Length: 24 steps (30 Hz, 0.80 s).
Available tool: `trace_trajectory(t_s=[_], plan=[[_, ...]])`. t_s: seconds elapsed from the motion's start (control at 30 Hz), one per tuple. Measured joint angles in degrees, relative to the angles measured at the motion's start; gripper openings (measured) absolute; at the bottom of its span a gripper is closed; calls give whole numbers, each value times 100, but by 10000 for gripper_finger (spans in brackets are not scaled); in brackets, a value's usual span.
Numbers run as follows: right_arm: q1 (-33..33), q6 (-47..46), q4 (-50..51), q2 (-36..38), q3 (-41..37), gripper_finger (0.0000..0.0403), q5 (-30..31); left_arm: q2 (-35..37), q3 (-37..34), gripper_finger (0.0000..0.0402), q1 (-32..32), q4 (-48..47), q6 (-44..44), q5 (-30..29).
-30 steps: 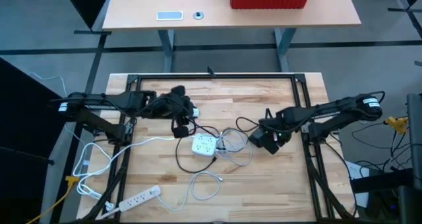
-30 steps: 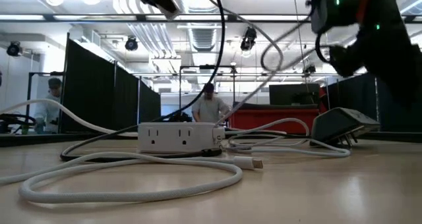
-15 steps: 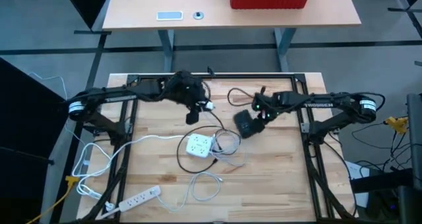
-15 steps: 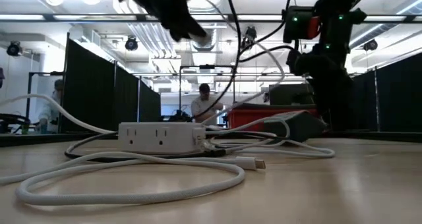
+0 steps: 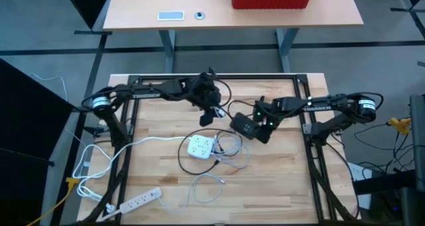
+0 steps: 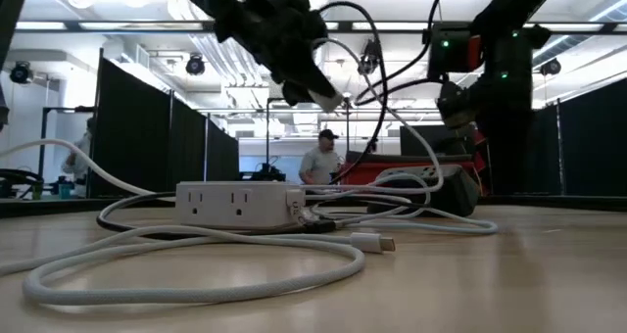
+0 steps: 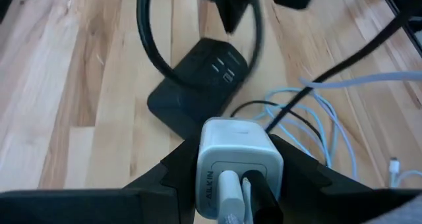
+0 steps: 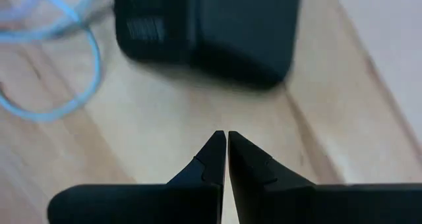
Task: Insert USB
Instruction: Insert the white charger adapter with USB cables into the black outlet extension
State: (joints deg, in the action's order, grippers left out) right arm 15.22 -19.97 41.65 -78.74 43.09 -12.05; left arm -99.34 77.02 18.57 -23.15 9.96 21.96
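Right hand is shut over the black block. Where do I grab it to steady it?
Probably across the black block's two long sides, coming straight down. It lies flat on the table with sockets facing up, so the sides are its free parallel faces; grip away from the sockets. Open the right hand first.

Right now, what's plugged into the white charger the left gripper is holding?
In the white charger, clamped by the left gripper, a white USB plug sits in one port, with a dark cable beside it. The port interiors are covered.

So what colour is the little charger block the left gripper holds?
White charger block, clearest in the left wrist view.
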Motion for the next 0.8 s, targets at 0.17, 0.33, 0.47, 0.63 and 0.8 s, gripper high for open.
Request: trace_trajectory(t_s=[0.17,0.33,0.47,0.63,0.8], plan=[[460,175,-1320,-289,112,0,98,-248,371,131,108,-202,322,23],[874,208,-1250,-308,478,0,661,-278,612,131,387,-738,1097,56],[921,-3,-1043,-280,566,0,429,-278,663,131,733,-928,1546,68],[545,-275,-1300,-419,554,0,-126,-278,619,131,1152,-1036,1856,219],[220,-182,-1885,-973,546,0,-307,-278,639,131,1458,-1375,1964,328]])
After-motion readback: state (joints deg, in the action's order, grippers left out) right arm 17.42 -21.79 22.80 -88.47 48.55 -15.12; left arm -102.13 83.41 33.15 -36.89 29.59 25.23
